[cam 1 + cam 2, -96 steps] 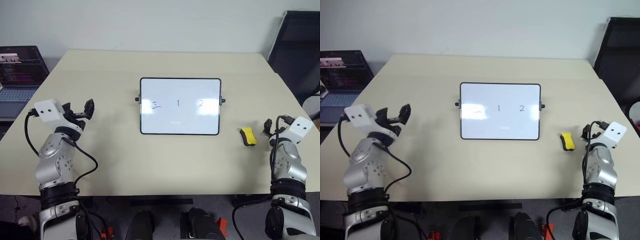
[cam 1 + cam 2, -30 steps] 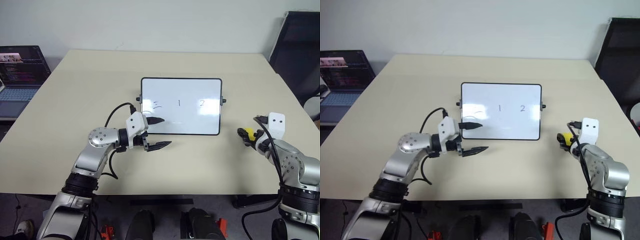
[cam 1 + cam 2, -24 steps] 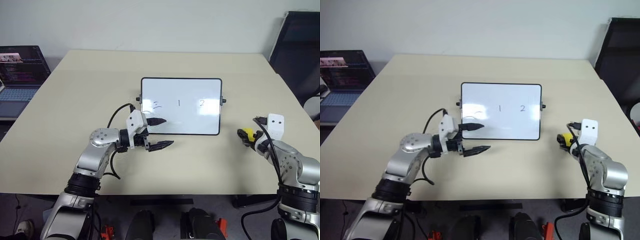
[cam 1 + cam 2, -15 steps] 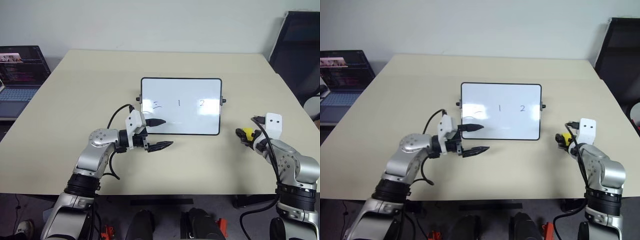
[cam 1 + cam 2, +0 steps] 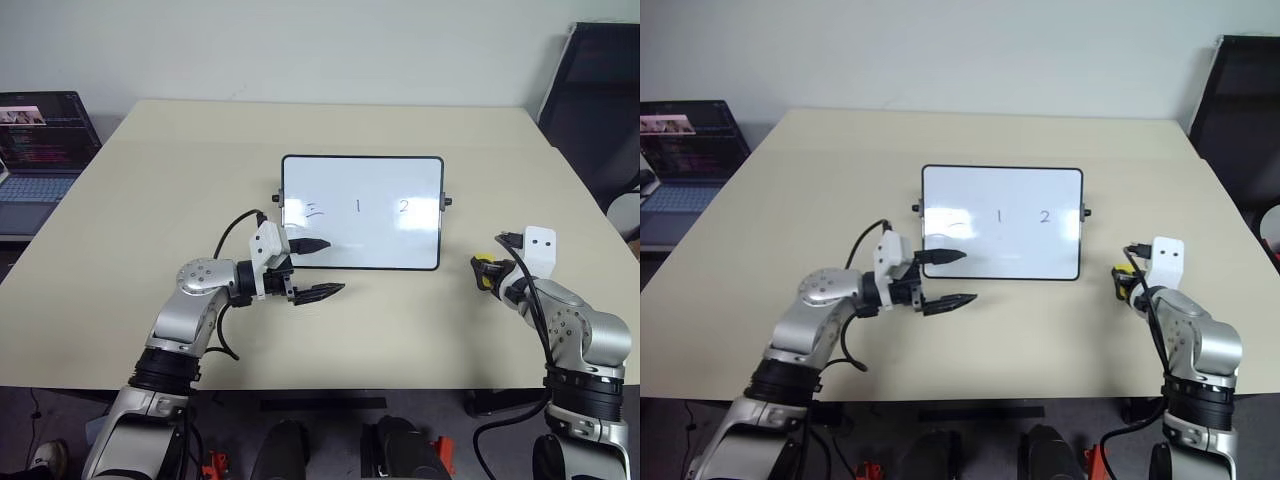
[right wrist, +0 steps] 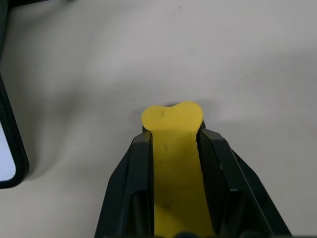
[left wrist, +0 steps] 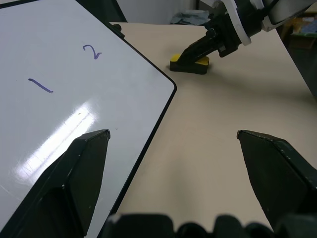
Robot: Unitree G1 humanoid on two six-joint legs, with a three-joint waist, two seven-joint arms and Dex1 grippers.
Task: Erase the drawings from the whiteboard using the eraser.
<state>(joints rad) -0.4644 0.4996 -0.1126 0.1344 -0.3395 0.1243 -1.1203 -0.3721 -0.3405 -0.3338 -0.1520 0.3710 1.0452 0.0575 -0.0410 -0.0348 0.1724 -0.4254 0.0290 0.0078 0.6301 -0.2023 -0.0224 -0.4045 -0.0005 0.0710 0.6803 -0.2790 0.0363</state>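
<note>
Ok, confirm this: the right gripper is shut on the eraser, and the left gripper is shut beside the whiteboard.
Not quite. The left gripper is open, its fingers spread wide at the whiteboard edge, as the left wrist view shows. The right gripper is indeed shut on the eraser.

An office or lab: a plain beige table [image 5: 180, 160], an open laptop [image 5: 38, 140] showing code, a black chair [image 5: 600, 100], bare white wall [image 5: 320, 45].

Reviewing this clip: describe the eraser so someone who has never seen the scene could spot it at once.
On the beige table, look to the robot's right of the black-framed whiteboard, off its near corner. There the right gripper is shut on the eraser. It is a small yellow block with a black underside, the only yellow thing there.
</note>
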